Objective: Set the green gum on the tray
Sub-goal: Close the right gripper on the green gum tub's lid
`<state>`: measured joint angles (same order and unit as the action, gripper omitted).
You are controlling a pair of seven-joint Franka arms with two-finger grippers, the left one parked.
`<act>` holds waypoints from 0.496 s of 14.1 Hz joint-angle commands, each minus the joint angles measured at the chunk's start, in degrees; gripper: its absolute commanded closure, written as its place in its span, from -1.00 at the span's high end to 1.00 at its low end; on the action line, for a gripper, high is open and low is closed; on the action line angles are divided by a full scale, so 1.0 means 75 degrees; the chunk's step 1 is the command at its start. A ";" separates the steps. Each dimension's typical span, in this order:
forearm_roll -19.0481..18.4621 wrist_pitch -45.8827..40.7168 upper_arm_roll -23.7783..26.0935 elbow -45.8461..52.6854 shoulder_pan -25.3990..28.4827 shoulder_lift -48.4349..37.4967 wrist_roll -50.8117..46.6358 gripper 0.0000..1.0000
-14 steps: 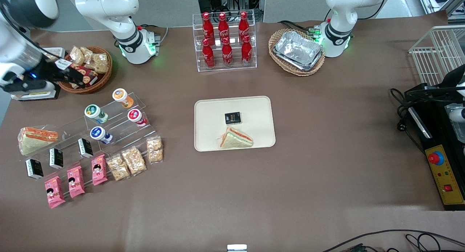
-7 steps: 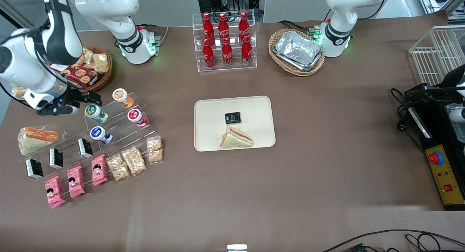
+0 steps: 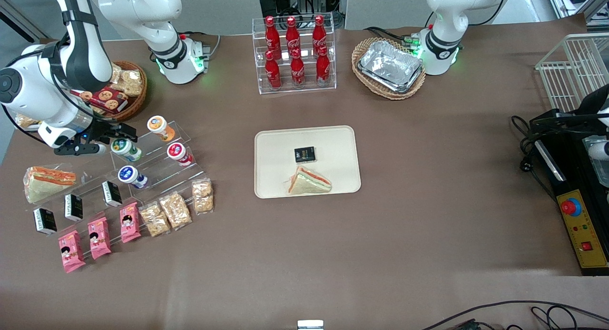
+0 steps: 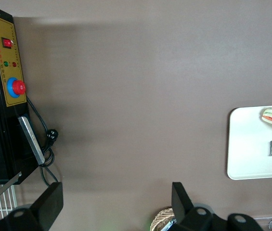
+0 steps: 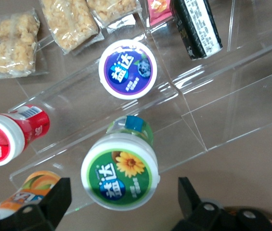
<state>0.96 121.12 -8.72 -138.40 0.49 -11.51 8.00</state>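
Observation:
The green gum (image 3: 125, 149) is a small white bottle with a green lid, lying on a clear stepped stand (image 3: 152, 163) toward the working arm's end of the table. In the right wrist view the green gum (image 5: 121, 171) shows its lid with a flower picture. My right gripper (image 3: 114, 139) is open, just above the bottle, with one black finger (image 5: 54, 202) on each side of the lid and not touching it. The cream tray (image 3: 273, 144) lies at the table's middle and holds a small black packet (image 3: 304, 154) and a wrapped sandwich (image 3: 308, 181).
On the same stand lie an orange-lidded bottle (image 3: 159, 126), a red-lidded bottle (image 3: 178, 152) and a blue-lidded bottle (image 3: 129, 175). Black packets, pink snack packs, puffed-rice bags and a sandwich (image 3: 47, 180) lie nearer the front camera. A wicker snack basket (image 3: 133, 99) stands beside the arm.
My right arm has swung from beside the snack basket toward the stand and come down over the green gum. The bottles have not moved.

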 commanded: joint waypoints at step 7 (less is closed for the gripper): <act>0.0165 0.0621 0.0025 -0.0016 0.0052 0.0268 -0.0024 0.00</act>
<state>1.03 123.78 -8.57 -138.40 0.69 -10.49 7.94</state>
